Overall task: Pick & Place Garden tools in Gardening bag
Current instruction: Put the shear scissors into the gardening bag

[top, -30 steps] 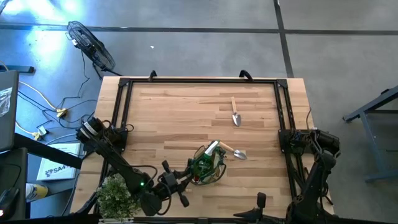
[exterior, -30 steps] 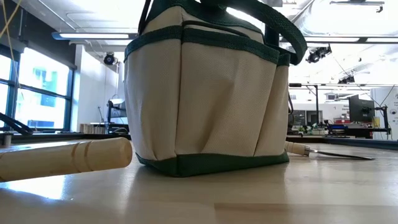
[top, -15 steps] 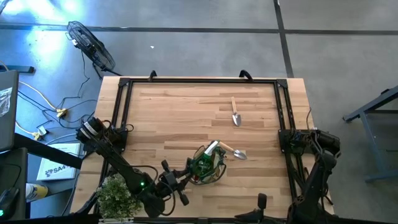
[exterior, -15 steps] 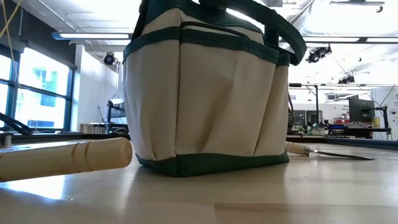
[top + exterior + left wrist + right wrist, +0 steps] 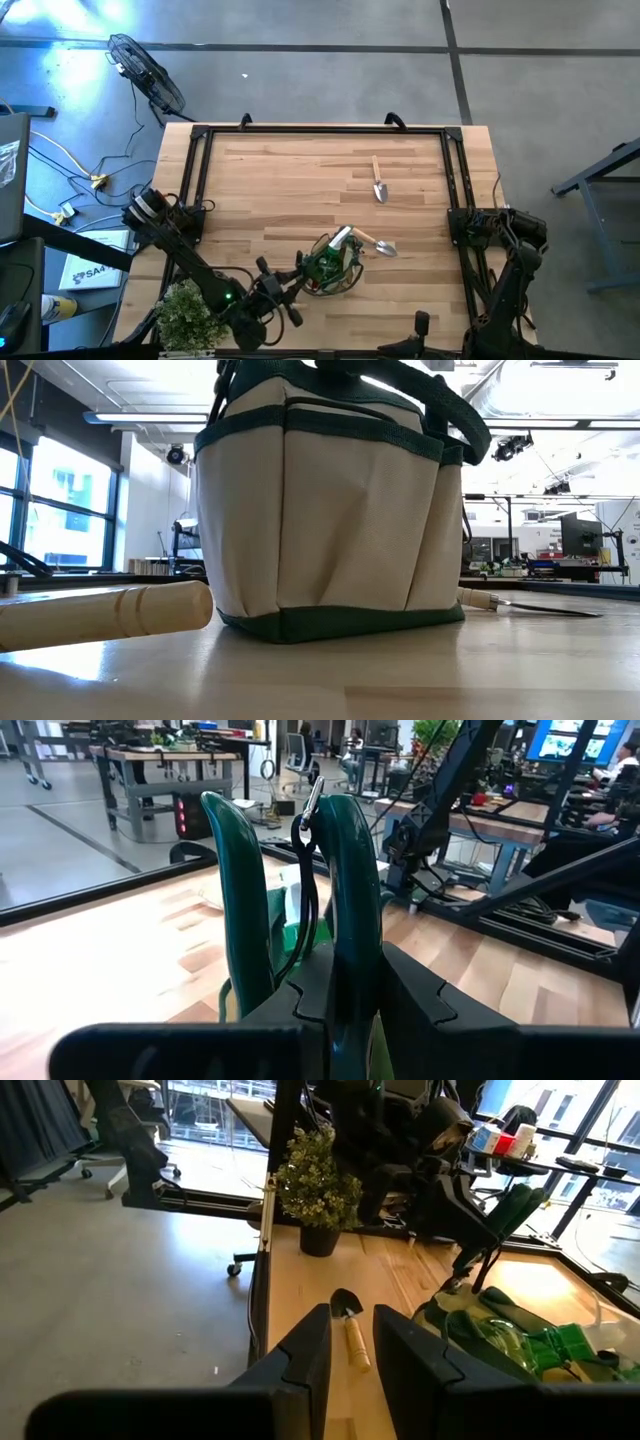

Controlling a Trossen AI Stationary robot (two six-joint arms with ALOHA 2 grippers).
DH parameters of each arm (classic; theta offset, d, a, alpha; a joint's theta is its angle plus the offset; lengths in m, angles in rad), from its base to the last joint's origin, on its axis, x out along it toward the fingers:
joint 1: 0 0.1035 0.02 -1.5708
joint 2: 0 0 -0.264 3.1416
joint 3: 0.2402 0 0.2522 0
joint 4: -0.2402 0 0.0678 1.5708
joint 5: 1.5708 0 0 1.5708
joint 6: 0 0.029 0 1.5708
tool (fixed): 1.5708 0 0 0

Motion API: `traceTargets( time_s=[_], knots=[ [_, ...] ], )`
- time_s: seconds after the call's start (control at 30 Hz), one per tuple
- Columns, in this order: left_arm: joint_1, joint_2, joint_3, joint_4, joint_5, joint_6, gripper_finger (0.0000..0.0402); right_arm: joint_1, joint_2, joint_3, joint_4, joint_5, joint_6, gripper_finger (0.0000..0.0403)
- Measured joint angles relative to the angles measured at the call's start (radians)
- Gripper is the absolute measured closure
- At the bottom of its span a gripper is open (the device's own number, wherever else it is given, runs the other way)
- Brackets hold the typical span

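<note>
Gripping one green loop handle (image 5: pixel 345 900) of the gardening bag (image 5: pixel 333 265), the left gripper (image 5: pixel 296 280) is pinched narrow near the worktop's (image 5: pixel 300 180) front edge, beside a bushy potted plant (image 5: pixel 188 314). The bag stands upright, with green items inside. Three wooden-handled trowels remain out: one (image 5: pixel 374 243) just beside the bag, another (image 5: pixel 379 181) farther back, a third near the plant. The right gripper (image 5: pixel 350 1350) waits at the front edge, narrow and empty. The step appears to be positioning the bag; next, a trowel needs picking up.
</note>
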Motion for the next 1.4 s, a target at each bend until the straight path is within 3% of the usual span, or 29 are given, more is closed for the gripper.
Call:
traceTargets(
  time_s=[0.47,0.9,1.4],
  knots=[
    [0.086,0.066,0.0,0.096,0.058,0.003,0.0358,0.0,0.0,0.0,-0.002,0.0,-0.002,0.0334],
    [0.09,0.066,0.0,0.292,0.132,0.201,0.0358,0.0,0.0,0.0,-0.027,-0.009,0.002,0.0334],
    [0.018,0.066,0.0,0.266,0.054,0.199,0.0358,0.0,0.0,0.0,-0.03,-0.014,0.028,0.0334]
  ],
)
